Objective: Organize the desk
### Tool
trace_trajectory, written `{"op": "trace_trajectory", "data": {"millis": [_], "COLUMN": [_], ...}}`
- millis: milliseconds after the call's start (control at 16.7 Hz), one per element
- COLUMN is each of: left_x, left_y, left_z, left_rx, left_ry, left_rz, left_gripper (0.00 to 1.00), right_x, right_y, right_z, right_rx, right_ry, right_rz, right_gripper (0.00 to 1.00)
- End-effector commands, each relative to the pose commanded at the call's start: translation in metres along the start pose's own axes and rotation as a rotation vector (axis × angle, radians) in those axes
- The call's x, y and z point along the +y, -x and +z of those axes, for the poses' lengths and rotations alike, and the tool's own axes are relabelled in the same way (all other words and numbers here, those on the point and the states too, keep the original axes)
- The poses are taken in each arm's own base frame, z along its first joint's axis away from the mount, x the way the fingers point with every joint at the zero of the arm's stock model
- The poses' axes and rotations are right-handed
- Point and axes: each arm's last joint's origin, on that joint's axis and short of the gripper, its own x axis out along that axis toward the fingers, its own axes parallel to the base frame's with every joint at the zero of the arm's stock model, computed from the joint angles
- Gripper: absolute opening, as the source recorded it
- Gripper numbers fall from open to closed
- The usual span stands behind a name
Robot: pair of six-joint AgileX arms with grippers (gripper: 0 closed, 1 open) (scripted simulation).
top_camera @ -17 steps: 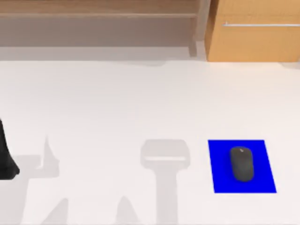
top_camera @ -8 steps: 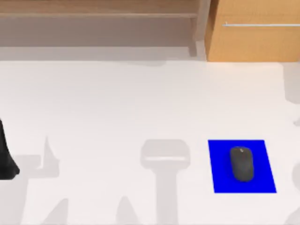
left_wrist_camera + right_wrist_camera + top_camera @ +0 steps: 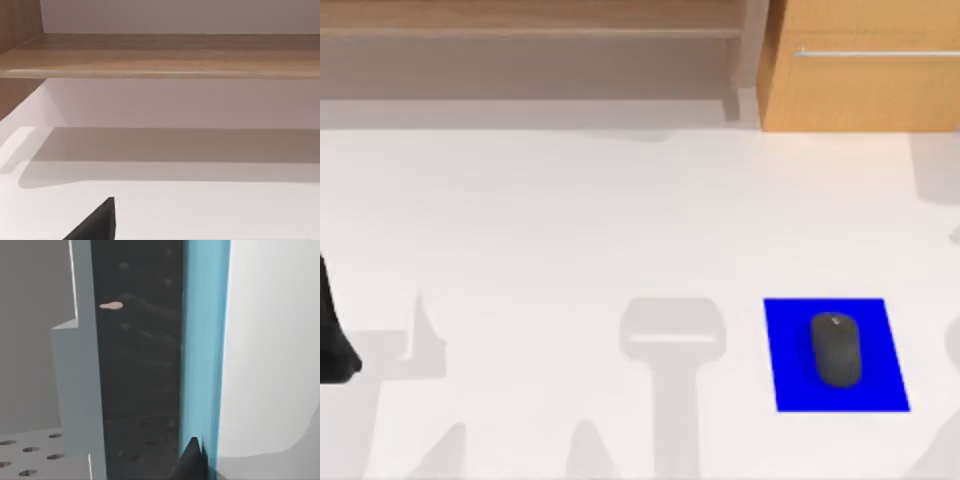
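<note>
The desk spreads wide across the top view, a flat, plain white surface, matte and smooth, crossed by soft grey shadows. Along its far edge runs a light-wood shelf, a long open board with a shaded recess under it, and beside that, toward the right, a wooden drawer with a thin pale handle line across its front.

On the right part of the desk lies a bright blue mat, a flat rectangle, and a dark grey mouse sits on it, rounded and oval, roughly in the middle.

At the left edge of the top view a black piece of the left arm juts in above the desk, parked. Whether its pincer is spread or pressed together cannot be told.

The left wrist view brings something the top view lacks: a low look along the white surface toward the shelf, whose wood grain runs lengthwise, with a plain wall behind and a black fingertip in the foreground.

The right wrist view looks off the desk: a dark panel, a pale blue strip, a grey perforated plate, and a dark finger. The right pincer's state cannot be told either.
</note>
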Motion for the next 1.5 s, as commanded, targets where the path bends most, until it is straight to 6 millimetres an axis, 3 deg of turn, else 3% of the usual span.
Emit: {"op": "trace_trajectory", "data": {"millis": [420, 840, 1020, 1500], "left_x": [0.0, 0.0, 0.0, 0.0], "left_y": [0.0, 0.0, 0.0, 0.0], "left_z": [0.0, 0.0, 0.0, 0.0], "left_rx": [0.0, 0.0, 0.0, 0.0], "left_ry": [0.0, 0.0, 0.0, 0.0], "left_rz": [0.0, 0.0, 0.0, 0.0], "left_gripper": [1.0, 1.0, 1.0, 1.0], "right_x": [0.0, 0.003, 0.003, 0.003], "right_y": [0.001, -0.029, -0.03, -0.03], "right_z": [0.001, 0.0, 0.0, 0.0], "right_rx": [-0.006, 0.0, 0.0, 0.0], "right_ry": [-0.001, 0.0, 0.0, 0.0], "right_rz": [0.002, 0.0, 0.0, 0.0], "right_gripper": [0.0, 0.0, 0.0, 0.6]}}
